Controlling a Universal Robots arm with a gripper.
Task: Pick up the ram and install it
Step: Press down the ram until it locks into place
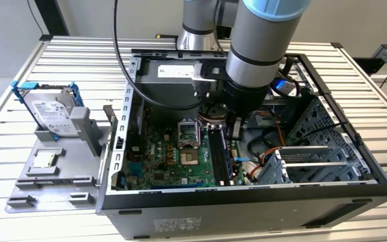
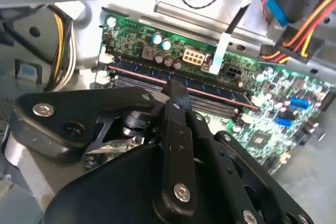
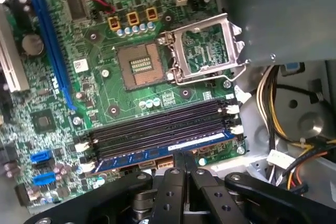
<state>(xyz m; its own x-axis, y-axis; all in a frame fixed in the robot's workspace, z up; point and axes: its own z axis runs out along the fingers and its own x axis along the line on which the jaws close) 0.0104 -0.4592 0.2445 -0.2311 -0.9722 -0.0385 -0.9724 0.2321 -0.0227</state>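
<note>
The ram (image 3: 152, 153), a long thin blue-green stick, sits in the motherboard's outermost memory slot, beside the long black slots (image 3: 157, 127). It lies level along the slot. In both wrist views my gripper (image 3: 184, 157) is shut, its two black fingers pressed together, with the tip right at the ram's (image 2: 215, 84) top edge near its middle. I cannot tell whether the tip touches the edge. In the exterior view the gripper (image 1: 236, 132) reaches down inside the open computer case over the slots, and the arm leaves most of the ram in view.
The green motherboard (image 1: 173, 156) carries an open CPU socket (image 3: 139, 65) with its metal lid (image 3: 206, 51) raised. Orange, yellow and black cables (image 2: 302, 27) hang close by. Case walls (image 1: 247, 194) surround the arm. A hard drive (image 1: 49, 113) in a blue frame stands outside.
</note>
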